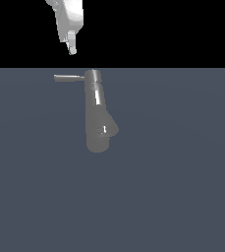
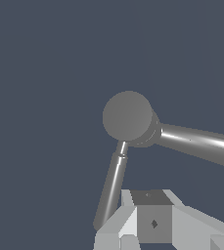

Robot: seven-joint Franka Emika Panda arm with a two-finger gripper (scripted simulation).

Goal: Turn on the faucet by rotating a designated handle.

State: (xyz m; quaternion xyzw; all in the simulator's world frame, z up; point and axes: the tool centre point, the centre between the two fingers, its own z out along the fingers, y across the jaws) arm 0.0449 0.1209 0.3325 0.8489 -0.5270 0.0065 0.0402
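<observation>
Your gripper (image 1: 72,49) hangs above the handle's free end, clear of it, with nothing between the fingers; whether they are spread or pressed together you cannot tell from either view.

Faucet (image 1: 97,113): one, grey metal, standing on the floor (image 1: 182,187) near the middle of the exterior view. Its tapered body carries a round cap (image 1: 93,75) on top and one long spout (image 1: 110,129) reaching out from it, foreshortened in the exterior view.

Handle (image 1: 68,78): one thin straight rod, projecting sideways from the cap toward the exterior view's left, roughly level. In the wrist view the cap (image 2: 127,116) shows as a disc seen end-on, the handle (image 2: 111,188) runs from it toward the gripper body (image 2: 152,219), and the rod's free end lies just beside the gripper's edge. Contact there cannot be confirmed.

Containers: you have none in either view.

Surroundings: one plain dark blue-grey floor, with a black backdrop (image 1: 173,29) beyond it in the exterior view.
</observation>
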